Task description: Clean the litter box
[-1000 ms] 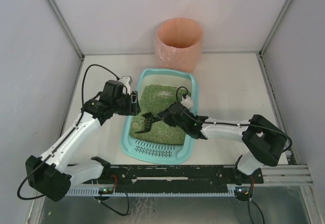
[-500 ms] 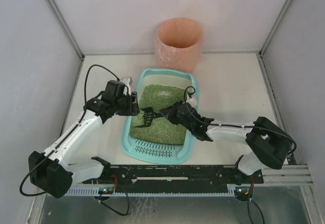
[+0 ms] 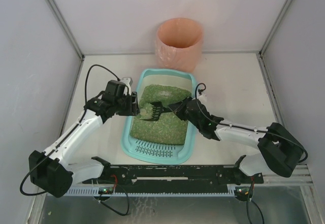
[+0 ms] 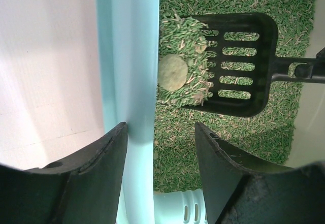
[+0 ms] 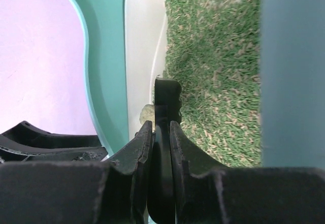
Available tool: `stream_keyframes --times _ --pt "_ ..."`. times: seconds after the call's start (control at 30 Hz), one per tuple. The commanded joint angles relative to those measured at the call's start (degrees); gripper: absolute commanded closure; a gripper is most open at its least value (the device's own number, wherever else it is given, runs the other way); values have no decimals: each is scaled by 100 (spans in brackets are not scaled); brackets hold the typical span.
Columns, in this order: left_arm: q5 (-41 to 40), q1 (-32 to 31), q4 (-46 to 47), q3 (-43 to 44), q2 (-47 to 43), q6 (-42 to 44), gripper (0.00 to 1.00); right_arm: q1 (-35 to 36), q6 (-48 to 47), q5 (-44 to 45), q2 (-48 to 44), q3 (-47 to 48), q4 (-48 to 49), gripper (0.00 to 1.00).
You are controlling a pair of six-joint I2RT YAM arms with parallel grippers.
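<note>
Tabletop [image 3: 228,82] carries the litter box [image 3: 152,152] between both arms, with the bin [image 3: 179,43] just behind it. Cleaning looks partway: the scoop [image 4: 238,66] holds one clump [image 4: 172,72] over the litter, not yet dumped. Left hand [image 4: 161,132] is spread astride the box's left wall. Right hand [image 5: 161,132] pinches the scoop's handle.

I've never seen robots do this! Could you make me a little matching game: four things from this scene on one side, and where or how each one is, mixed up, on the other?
Things:
1. scoop
2. bin
3. litter box
4. left gripper

States:
A. stands at the back of the table
B. holds green granules
C. carries a round lump, clamped in the right gripper
D. open, astride the box's side rim

Pairs: 1-C, 2-A, 3-B, 4-D
</note>
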Motion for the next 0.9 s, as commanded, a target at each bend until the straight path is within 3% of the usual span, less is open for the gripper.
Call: stream_keyframes --times 0.0,0.47,0.73,0.87 --pt "177 -28 162 161 32 -43 41 -91 -102 101 -439 -148 35 100" --pt "-282 29 30 939 -47 25 36 -636 -335 -309 -1762 -874 43 100" --pt "-802 114 -171 1669 -294 -207 31 -1564 -545 -1654 -2820 -1191 -122 100" --pt "-733 158 -134 1861 -453 -226 30 -1957 -628 -1900 -3197 -1318 -121 100"
